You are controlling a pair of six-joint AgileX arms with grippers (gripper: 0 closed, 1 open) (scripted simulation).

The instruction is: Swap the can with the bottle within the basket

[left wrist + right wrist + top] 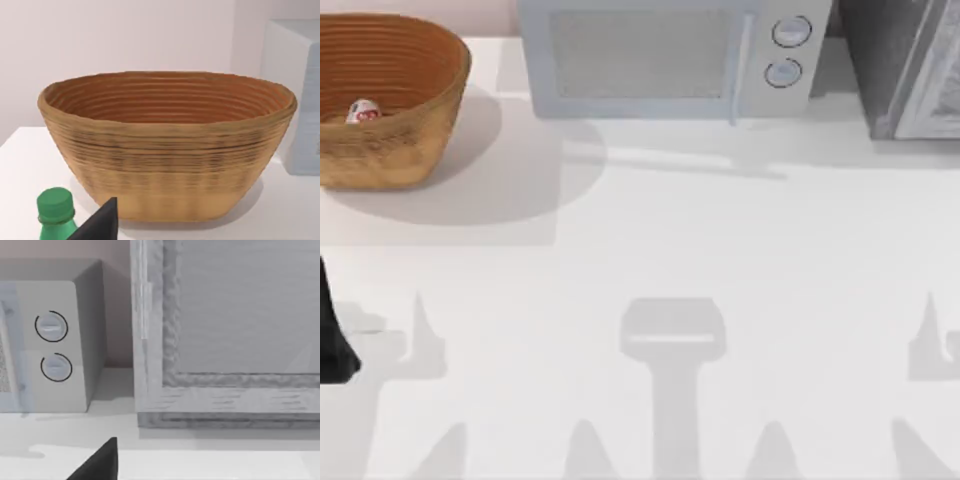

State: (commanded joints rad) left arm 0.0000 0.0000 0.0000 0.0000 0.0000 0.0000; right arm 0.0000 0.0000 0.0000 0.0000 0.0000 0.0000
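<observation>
At far left of the bench [650,250], top view, sits the basket [410,150], w/ the can [362,112] inside it, low against the inner wall toward the left side; only its white-and-red upper part peeks over the rim. Basket stands upright, wide rim up, ribbed coils showing inside and out.

Left wrist view faces the basket [170,165] side-on, close. The bottle [55,212] stands upright on the bench just in front of the basket, outside it, green cap and shoulder showing. One dark fingertip of the left arm's fingers [102,222] pokes in just beside the bottle; can't tell whether it touches. Can't tell if the left fingers are spread or closed, as only one tip is in sight. A dark bit of the left arm [332,340] shows at the top view's left edge, well short of the basket.

Right arm is parked toward the right. Right wrist view looks at the microwave [55,345] w/ its two round knobs, and a grey framed cabinet [225,335] next to it. One dark tip of the right fingers [102,462] shows, near nothing; can't tell their state either.

Microwave [660,55] sits at the back middle of the bench, cabinet [910,65] at the back right.
</observation>
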